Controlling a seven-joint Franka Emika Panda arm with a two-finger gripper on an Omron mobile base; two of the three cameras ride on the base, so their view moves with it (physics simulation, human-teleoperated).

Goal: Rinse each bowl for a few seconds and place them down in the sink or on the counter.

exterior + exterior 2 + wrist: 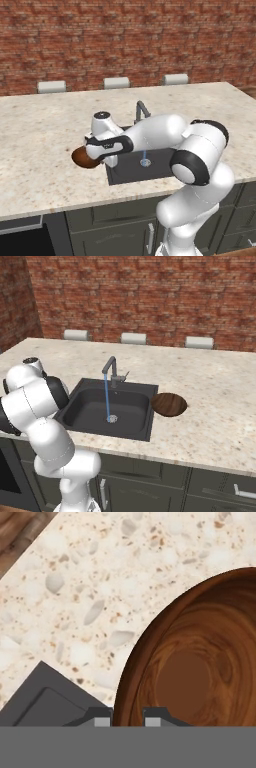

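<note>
Bowls first: we see one wooden bowl [84, 158] gripped at its rim by the hand [127, 718], whose fingers [101, 717] stand narrow with the rim between them, over the worktop [45, 130] just left of the sink [131, 171]. In the hand view the held bowl sits beside the basin's black corner, with speckled stone open beyond it. We see a second bowl [169, 404] resting on the worktop, touching or nearly touching the sink's right edge in the right base view.

Largest to smallest: the brick wall [150, 291] backs the broad worktop, which lies open to the left and to the far right. The white arm [165, 132] reaches over to the basin's left side. A faucet [111, 369] runs a thin blue stream [107, 398] to the drain [112, 418]. We read no writing or labels anywhere.
</note>
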